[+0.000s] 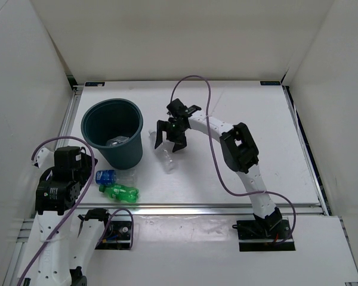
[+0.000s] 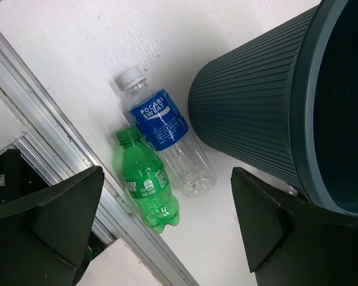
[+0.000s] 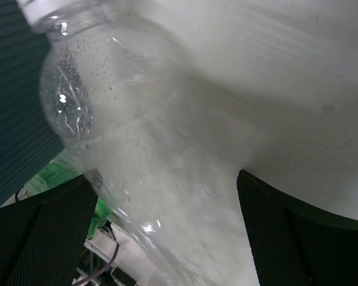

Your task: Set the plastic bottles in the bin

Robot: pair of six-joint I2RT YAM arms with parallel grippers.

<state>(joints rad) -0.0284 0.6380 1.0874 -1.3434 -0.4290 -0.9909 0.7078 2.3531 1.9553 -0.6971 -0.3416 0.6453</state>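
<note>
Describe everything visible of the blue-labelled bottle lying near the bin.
The blue-labelled bottle is clear plastic with a white screw cap and a blue wrap reading Pocari Sweat; it looks empty. It lies on its side on the white table, between the green bottle, which it seems to touch, and the ribbed wall of the bin. Contact with the bin cannot be judged.

Upright teal bin [image 1: 122, 156], lying green bottle [image 1: 120, 192], blue-labelled bottle [image 1: 106, 176], clear bottle [image 1: 166, 159]
</note>
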